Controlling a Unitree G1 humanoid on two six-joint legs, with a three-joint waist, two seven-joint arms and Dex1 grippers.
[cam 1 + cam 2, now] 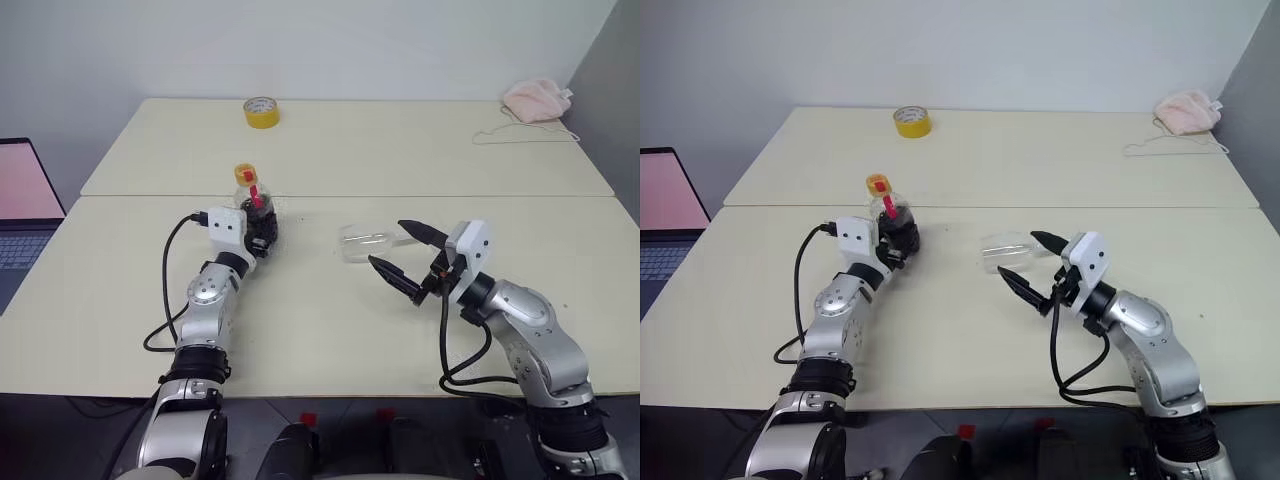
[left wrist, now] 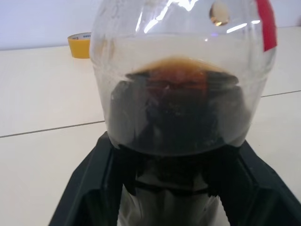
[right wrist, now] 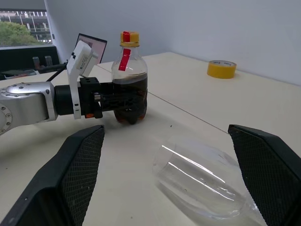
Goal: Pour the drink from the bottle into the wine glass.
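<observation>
Bottle [image 1: 250,200] stands upright on the counter [image 1: 330,330], left of centre, just in front of the seam between the two counter tops. Yellow-orange cap is on; a red label strip runs down from the neck. The drink [image 2: 176,110] is dark brown and fills roughly the lower half of the rounded body.

Left gripper [image 1: 262,236] reaches forward at the bottle's base. In the left wrist view its black fingers [image 2: 89,188] sit one on each side of the lower body, against the plastic (from the right wrist view the same fingers are seen wrapped round the dark part of the bottle). Fingers clamped on the bottle, which rests on the counter.

Wine glass [image 1: 365,242] lies on its side near the counter's centre, to the right of the bottle and well apart from it. It looks empty.

Right gripper [image 1: 408,256] hovers just beside the glass, fingers wide apart, one on either side of the near end of the glass; neither finger touches it.

Other items: yellow tape roll [image 1: 261,112] at the far edge, pink cloth [image 1: 535,100] at the far right corner, laptop [image 1: 25,200] off the counter's left side.
</observation>
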